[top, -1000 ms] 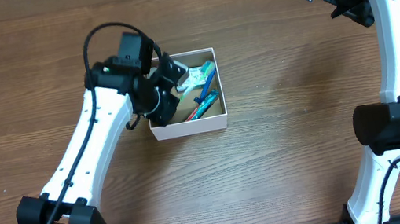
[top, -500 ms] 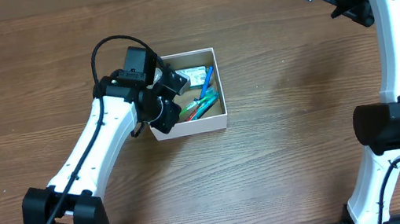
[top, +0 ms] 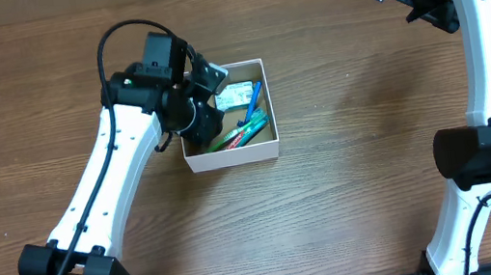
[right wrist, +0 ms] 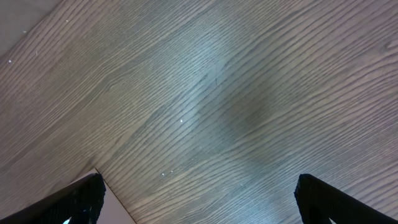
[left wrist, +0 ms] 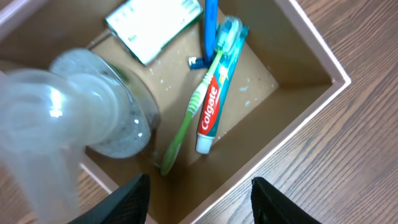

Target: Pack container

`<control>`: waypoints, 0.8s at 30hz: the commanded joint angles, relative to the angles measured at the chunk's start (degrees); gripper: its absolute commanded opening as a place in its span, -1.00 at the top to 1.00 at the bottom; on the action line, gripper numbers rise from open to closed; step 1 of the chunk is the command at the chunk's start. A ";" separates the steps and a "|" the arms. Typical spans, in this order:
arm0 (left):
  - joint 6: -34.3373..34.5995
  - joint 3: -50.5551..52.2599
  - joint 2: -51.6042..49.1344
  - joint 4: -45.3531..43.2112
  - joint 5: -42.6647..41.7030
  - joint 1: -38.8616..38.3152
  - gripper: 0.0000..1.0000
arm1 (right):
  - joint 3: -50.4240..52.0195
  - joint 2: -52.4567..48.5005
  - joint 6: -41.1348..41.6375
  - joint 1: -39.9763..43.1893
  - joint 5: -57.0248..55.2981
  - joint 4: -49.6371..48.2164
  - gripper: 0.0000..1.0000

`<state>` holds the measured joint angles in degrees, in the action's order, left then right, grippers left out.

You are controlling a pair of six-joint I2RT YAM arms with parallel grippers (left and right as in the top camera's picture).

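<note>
My worry is the bottle (left wrist: 93, 118). It fills the left of the left wrist view, blurred and very close to the lens. It is inside the container (top: 232, 155) on its left side, and I cannot tell whether it stands square or leans. If I raise the left gripper (left wrist: 199, 202) carelessly, a finger could clip the clear cap. That could tip the bottle onto the toothbrush (left wrist: 189, 121) and toothpaste (left wrist: 211, 106), or knock it over the low wall. The cardboard looks light, so an arm catching the rim would probably drag it across the worktop (right wrist: 199, 93).

The left gripper is part open with nothing between its fingers; only container floor and the near wall show in the gap. The right gripper (right wrist: 199, 186) is wide and holds nothing. It hangs over bare worktop at the upper right of the overhead frame, well apart from the container.

The container sits upper centre-left in the overhead frame, partly under the left wrist. It is square and shallow, with white walls and a brown floor flecked with pale specks. A green-and-white packet (left wrist: 155, 25) lies toward its far side, and the toothbrush and toothpaste lie side by side, touching.
</note>
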<state>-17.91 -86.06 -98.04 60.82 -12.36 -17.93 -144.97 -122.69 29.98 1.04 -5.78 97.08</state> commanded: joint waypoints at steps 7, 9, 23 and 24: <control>1.20 -5.07 0.74 5.11 -1.22 -2.34 -0.07 | -0.85 0.52 0.00 0.11 0.09 -0.11 -1.00; 1.20 -8.55 1.55 7.15 -1.22 -4.42 -0.08 | -0.85 0.52 -0.02 0.11 0.09 -0.11 -1.00; 24.74 -17.64 28.70 19.37 15.32 -0.31 -0.18 | -0.85 0.52 0.00 0.11 0.09 -0.11 -1.00; 25.29 -17.22 31.10 19.37 16.00 -0.31 -0.18 | -0.85 0.52 0.00 0.11 0.09 -0.11 -1.00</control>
<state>-0.01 -102.45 -75.48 79.53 -2.15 -18.94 -144.97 -122.69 29.98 1.04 -5.76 97.12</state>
